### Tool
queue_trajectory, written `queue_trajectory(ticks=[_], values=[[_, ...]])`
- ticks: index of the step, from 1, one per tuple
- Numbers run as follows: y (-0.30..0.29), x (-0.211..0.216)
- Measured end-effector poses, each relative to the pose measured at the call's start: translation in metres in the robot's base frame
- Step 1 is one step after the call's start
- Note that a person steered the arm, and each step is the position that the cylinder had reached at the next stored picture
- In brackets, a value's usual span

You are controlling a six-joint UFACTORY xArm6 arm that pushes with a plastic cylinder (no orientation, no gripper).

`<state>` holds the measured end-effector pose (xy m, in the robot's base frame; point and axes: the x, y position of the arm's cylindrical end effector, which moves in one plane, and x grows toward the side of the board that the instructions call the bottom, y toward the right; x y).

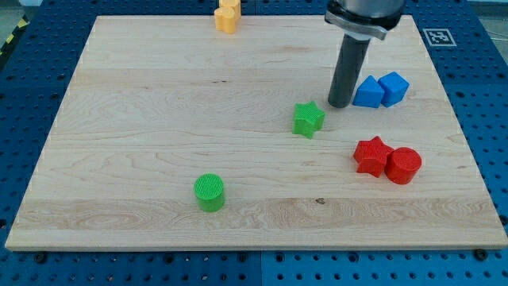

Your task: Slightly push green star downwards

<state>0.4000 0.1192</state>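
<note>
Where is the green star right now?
The green star sits right of the board's centre, just below and left of my tip, with the blue blocks to its right.

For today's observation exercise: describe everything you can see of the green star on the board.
The green star is a small, chunky block with a star outline and ribbed-looking faces, apparently plastic. It lies flat on the wooden board, right of the board's centre. Nothing touches it: my tip stands just to its upper right with a narrow gap. The blue blocks sit further right, the red star lower right.
</note>
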Motion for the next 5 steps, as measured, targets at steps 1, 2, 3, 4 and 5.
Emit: queue_trajectory(ticks=[1, 2, 3, 4, 5], values=[[-0.029, -0.001], [-0.055, 0.008], [-0.070, 0.034], [-0.072, 0.041], [-0.072, 0.034]])
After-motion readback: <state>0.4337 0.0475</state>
